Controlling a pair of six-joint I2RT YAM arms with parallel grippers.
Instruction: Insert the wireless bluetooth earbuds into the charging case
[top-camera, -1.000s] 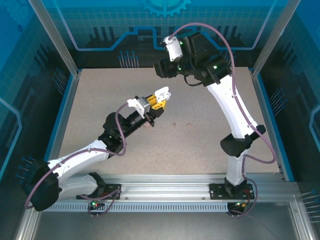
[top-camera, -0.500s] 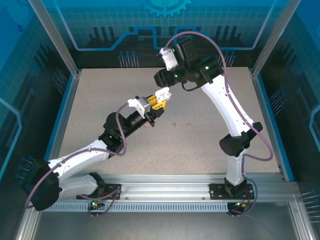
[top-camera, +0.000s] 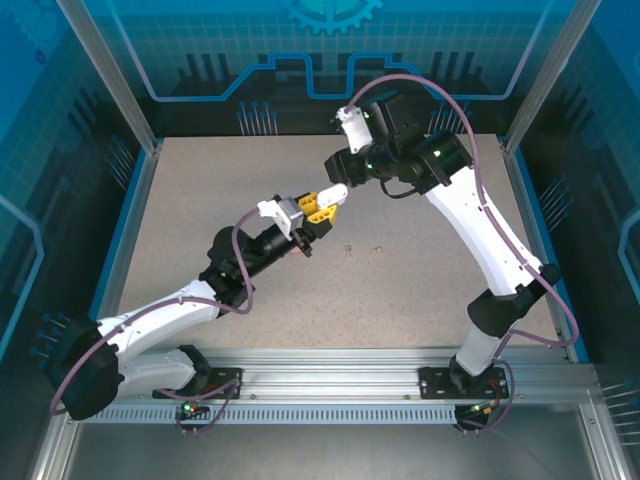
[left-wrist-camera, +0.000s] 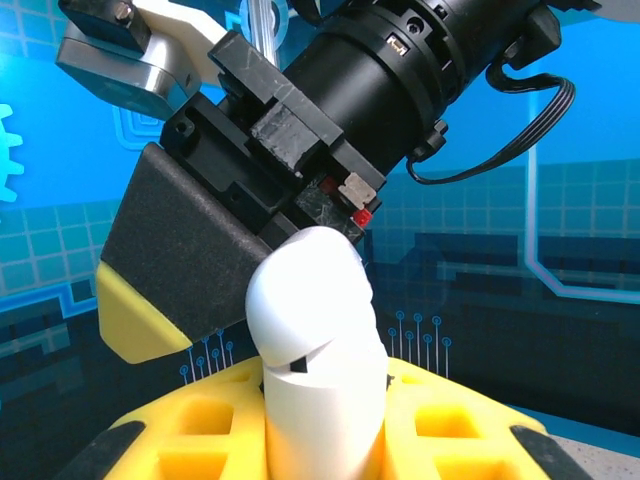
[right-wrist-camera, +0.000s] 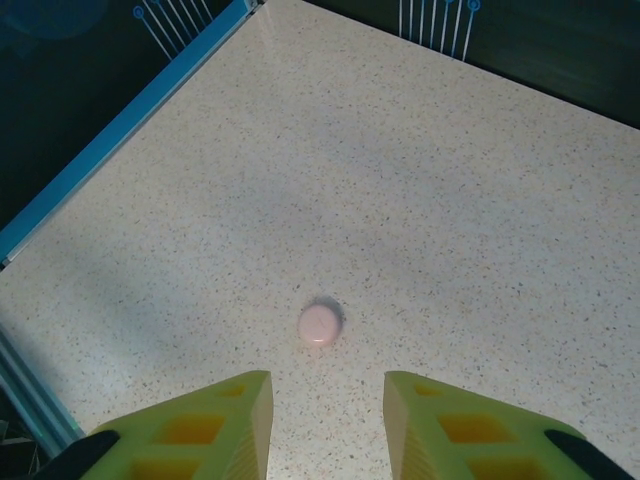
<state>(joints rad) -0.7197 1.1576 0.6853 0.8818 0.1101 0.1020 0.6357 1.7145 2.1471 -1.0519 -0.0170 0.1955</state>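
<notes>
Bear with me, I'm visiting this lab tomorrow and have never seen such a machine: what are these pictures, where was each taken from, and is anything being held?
These are two robot arms bolted to a table. One picture looks down from above; the other two come from small cameras, one on each wrist. The left arm's tool is shut on a small white case, held up off the table; its wrist picture shows that case close up. The right arm's tool is open and empty, and its camera looks down at a small pink round thing lying on the table. From above, two tiny bits also lie on the table, too small to name for sure.
</notes>
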